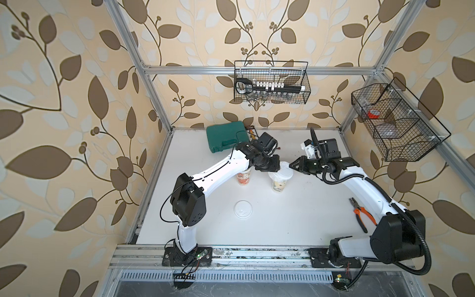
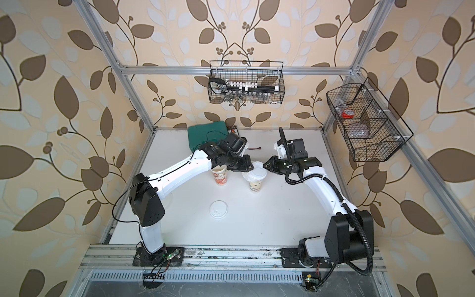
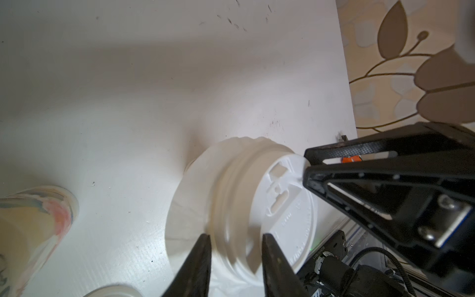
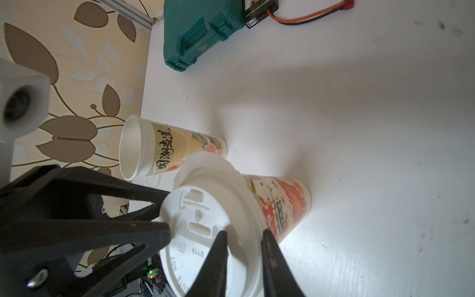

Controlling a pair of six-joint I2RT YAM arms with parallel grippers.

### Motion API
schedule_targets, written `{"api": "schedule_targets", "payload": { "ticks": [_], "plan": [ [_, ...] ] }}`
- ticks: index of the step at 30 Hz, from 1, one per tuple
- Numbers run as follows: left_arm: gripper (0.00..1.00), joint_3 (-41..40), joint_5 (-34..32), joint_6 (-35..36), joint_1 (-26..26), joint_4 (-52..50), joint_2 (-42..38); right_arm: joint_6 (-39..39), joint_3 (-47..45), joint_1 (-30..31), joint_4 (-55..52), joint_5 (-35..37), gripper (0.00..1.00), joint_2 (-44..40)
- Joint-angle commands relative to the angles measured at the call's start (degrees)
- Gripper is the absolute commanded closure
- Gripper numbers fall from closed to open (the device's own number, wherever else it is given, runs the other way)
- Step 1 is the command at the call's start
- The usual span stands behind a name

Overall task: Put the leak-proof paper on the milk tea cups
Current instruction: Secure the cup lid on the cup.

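Observation:
A white lid (image 1: 284, 171) sits over the green-beige milk tea cup (image 1: 279, 185), with the leak-proof paper (image 3: 191, 195) flaring out crumpled beneath it around the cup mouth. My left gripper (image 3: 237, 246) is part open at the lid's ribbed wall from the left. From the opposite side my right gripper (image 4: 243, 239) is part open at the lid's rim. Both grippers, left (image 2: 253, 166) and right (image 2: 264, 164), meet at the lid (image 2: 257, 171) in both top views. The red-orange milk tea cup (image 1: 243, 178) stands open and uncovered under my left forearm.
A second round white lid (image 1: 243, 209) lies flat towards the table's front. A green case (image 1: 226, 137) sits at the back left, orange-handled pliers (image 1: 361, 214) by the right arm's base. Wire baskets (image 1: 271, 82) (image 1: 393, 123) hang on the frame.

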Motion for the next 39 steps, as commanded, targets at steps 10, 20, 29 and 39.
{"api": "schedule_targets", "payload": {
  "ticks": [10,20,29,39],
  "plan": [
    [0.65,1.2,-1.0,1.3,1.0,-1.4,-0.7,-0.2,2.8,1.7,-0.3,0.2,0.75,0.1],
    [0.63,0.8,-1.6,1.6,1.0,-1.8,-1.9,-0.1,3.6,2.5,-0.8,0.8,0.74,-0.6],
    [0.62,-0.2,-1.6,1.6,1.0,-1.5,-2.4,-0.3,3.4,2.9,-0.9,1.1,0.76,-0.3],
    [0.67,-2.3,-1.6,1.4,1.0,-1.0,-2.3,-0.6,3.0,3.0,-1.3,1.4,0.77,-0.3]
  ]
}}
